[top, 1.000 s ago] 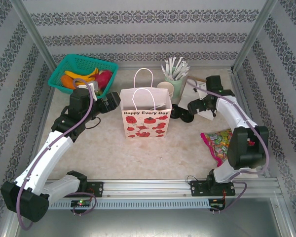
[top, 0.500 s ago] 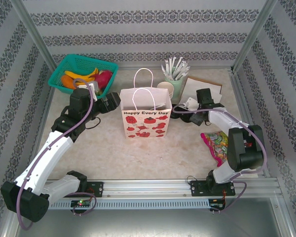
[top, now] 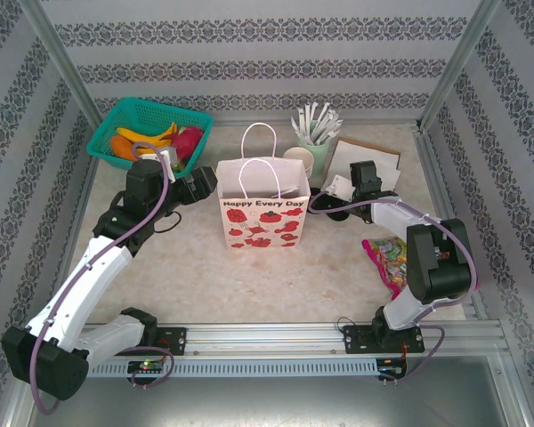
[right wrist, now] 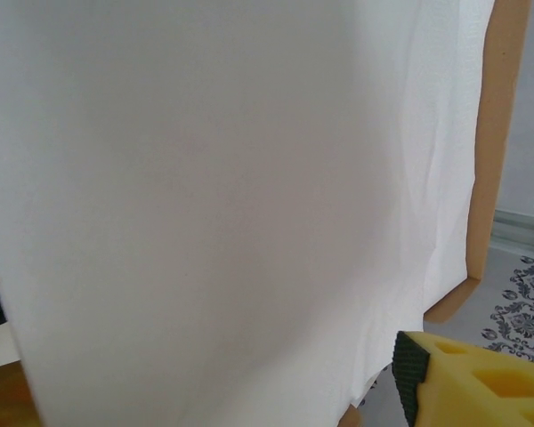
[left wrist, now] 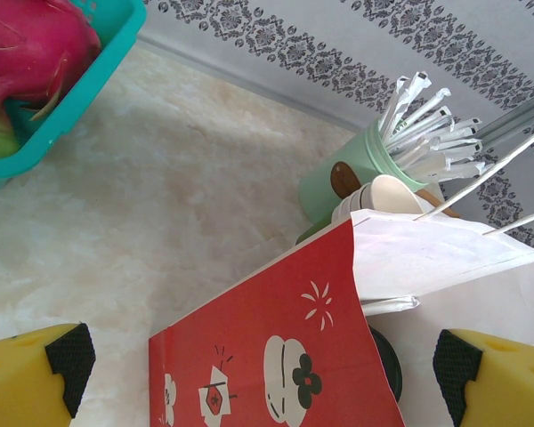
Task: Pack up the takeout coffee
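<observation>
1 gift bag [top: 258, 213], red on white, reads "Happy Every Day". Stack of empty paper cups stands behind bag's R corner, touching 1 mint stick holder [top: 319, 148]. L gripper [top: 206, 182] fingers spread wide at bag's edge; R gripper [top: 334, 196] faces white paper, mostly open, can't tell if closing.

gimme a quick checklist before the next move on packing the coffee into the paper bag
1. White paper bag with red print upright, mouth open: ok.
2. Left end effector open, fingers on either side of the bag's edge: ok.
3. Right end effector open or shut: mostly open, whether closing cannot tell; a white sheet hangs close before its camera.
4. Whereabouts of the lidded green paper coffee cup: cannot tell.
5. Clearance on the right: loose round black plastic lids lie right by that end effector: not ok.
</observation>
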Action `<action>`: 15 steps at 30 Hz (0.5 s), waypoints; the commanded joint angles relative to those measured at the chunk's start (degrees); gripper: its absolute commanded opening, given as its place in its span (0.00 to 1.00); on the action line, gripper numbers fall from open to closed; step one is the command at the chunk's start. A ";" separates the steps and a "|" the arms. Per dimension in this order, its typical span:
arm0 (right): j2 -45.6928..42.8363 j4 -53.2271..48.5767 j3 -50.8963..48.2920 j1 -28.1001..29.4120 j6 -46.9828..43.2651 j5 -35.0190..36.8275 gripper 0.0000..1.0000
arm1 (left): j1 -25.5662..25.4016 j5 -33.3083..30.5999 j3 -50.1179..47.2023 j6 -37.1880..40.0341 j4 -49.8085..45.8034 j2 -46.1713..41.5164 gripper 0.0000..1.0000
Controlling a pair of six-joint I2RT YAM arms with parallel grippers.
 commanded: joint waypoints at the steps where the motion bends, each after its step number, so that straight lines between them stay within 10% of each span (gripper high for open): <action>1: 1.05 0.95 0.72 0.63 -0.90 1.26 0.73 | 0.47 -0.49 -0.28 1.15 2.32 -0.35 1.00; 9: -0.20 -1.64 2.32 0.58 2.10 0.00 0.47 | 0.49 -0.14 0.22 1.28 2.26 0.03 1.00; 15: -2.16 -3.59 2.50 0.55 4.12 -0.75 0.03 | 0.54 -0.06 0.47 1.49 2.14 0.03 1.00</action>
